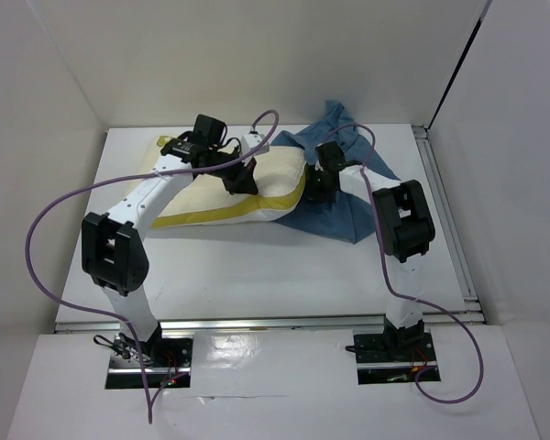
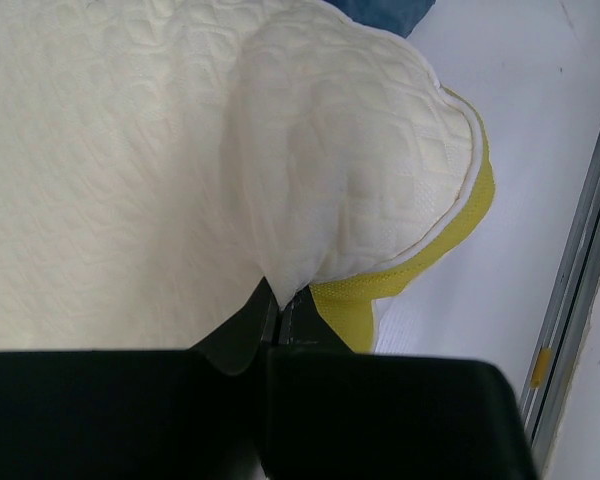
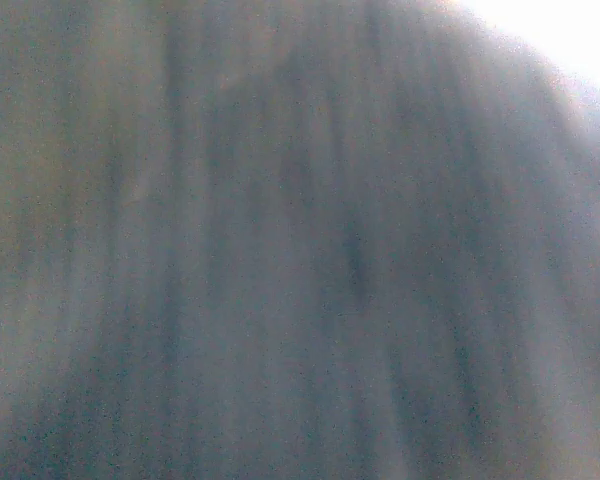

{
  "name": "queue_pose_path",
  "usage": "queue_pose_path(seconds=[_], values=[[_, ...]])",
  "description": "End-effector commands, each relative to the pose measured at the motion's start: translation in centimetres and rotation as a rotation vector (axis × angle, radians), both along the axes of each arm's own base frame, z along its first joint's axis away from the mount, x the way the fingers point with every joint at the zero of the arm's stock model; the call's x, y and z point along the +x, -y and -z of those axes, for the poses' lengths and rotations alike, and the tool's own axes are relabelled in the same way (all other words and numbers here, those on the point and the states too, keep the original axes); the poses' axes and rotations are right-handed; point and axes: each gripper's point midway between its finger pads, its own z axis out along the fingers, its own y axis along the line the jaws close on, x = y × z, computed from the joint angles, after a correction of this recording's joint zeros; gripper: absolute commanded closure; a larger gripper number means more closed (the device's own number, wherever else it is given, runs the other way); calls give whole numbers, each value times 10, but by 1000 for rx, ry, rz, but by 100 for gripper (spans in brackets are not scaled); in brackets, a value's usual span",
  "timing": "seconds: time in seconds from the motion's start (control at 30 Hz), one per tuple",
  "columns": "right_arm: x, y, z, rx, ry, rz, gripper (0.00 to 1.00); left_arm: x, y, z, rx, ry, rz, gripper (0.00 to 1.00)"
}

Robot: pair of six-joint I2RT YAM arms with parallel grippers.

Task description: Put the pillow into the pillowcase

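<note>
The cream pillow (image 1: 257, 188) with a yellow edge seam lies across the back left part of the table. My left gripper (image 1: 241, 179) is on top of it, shut on a pinched fold of its quilted cover (image 2: 280, 290). The yellow seam (image 2: 430, 255) curves round the pillow's corner just beyond the jaws. The slate-blue pillowcase (image 1: 344, 215) lies crumpled at the pillow's right end, and a scrap of it (image 2: 390, 10) shows past the pillow. My right gripper (image 1: 319, 191) is down at the pillowcase's edge beside the pillow. Blurred blue cloth (image 3: 300, 260) fills the right wrist view and hides the fingers.
The white table (image 1: 257, 275) is boxed in by white walls at the back and both sides. A metal rail (image 1: 445, 211) runs along the right edge and another (image 1: 275, 321) along the front. Purple cables (image 1: 46, 220) loop off both arms.
</note>
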Motion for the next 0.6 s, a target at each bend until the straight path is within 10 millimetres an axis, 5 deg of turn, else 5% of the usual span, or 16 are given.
queue_pose_path(seconds=[0.0,0.13,0.3,0.57], values=[[-7,-6,-59,43,51,-60,100,11,9,-24,-66,76,34,100],[-30,-10,-94,65,63,-126,100,13,9,-22,-71,76,29,100],[-59,-19,-114,80,64,-243,100,12,11,-18,-82,59,25,100],[-119,-34,-111,120,-30,-442,100,22,17,-12,-100,41,14,100]])
